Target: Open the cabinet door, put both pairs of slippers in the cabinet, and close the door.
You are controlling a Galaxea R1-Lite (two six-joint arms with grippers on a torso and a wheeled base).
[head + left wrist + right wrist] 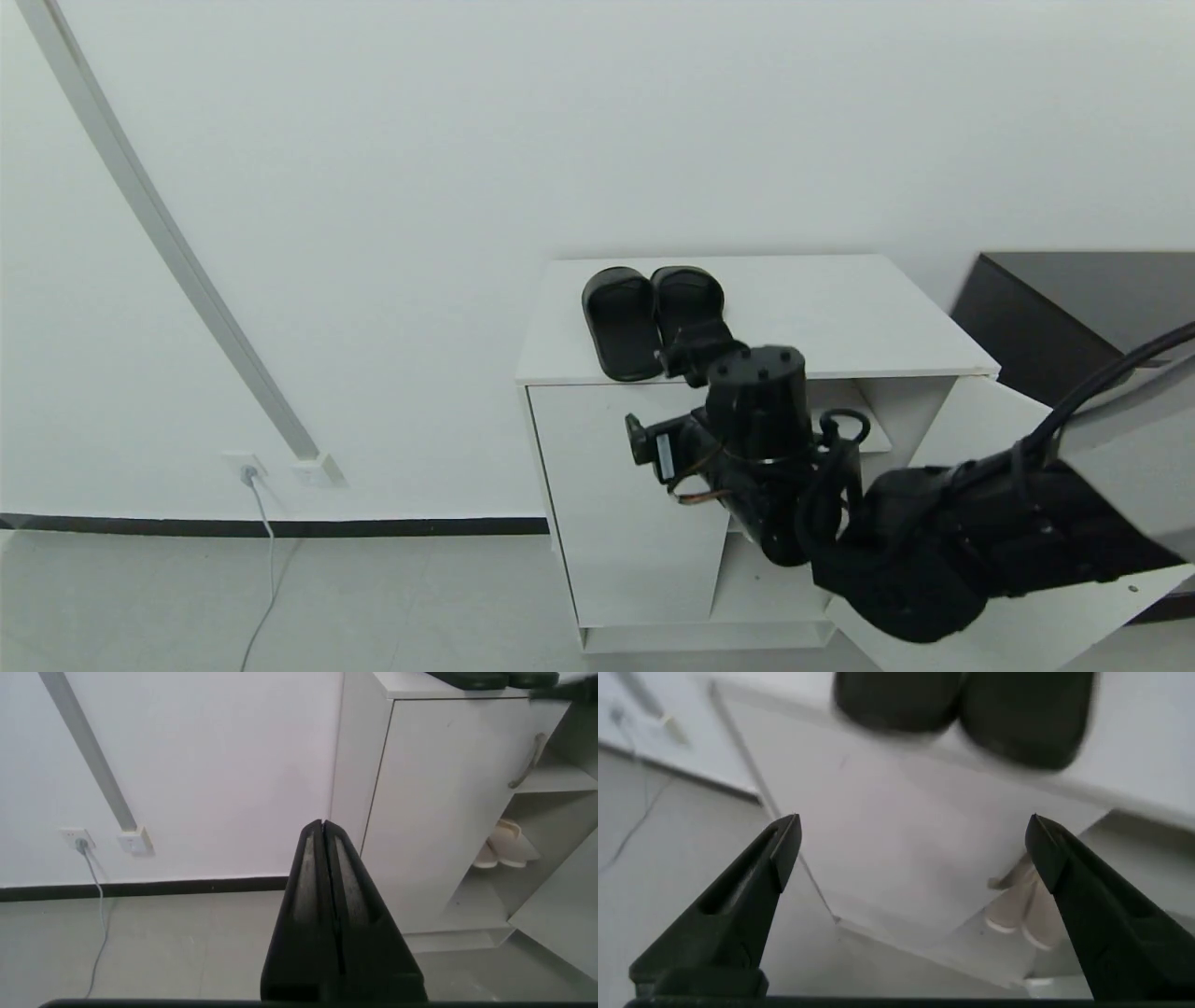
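Observation:
A pair of black slippers (649,317) lies side by side on top of the white cabinet (840,313). My right gripper (689,359) is open just in front of their heels, at the cabinet's top front edge; the wrist view has its fingers (775,849) spread below the black slippers (962,700). The cabinet's right door (990,420) stands open and its left door (625,504) is closed. A pale pair of slippers (505,845) rests on a shelf inside, the same pale slippers (1027,910) showing under the right gripper. My left gripper (325,859) is shut, low and to the cabinet's left.
A dark table (1074,308) stands to the right of the cabinet. A wall socket with a cable (245,471) and a slanted conduit (168,233) are on the wall to the left. Bare floor (280,597) lies left of the cabinet.

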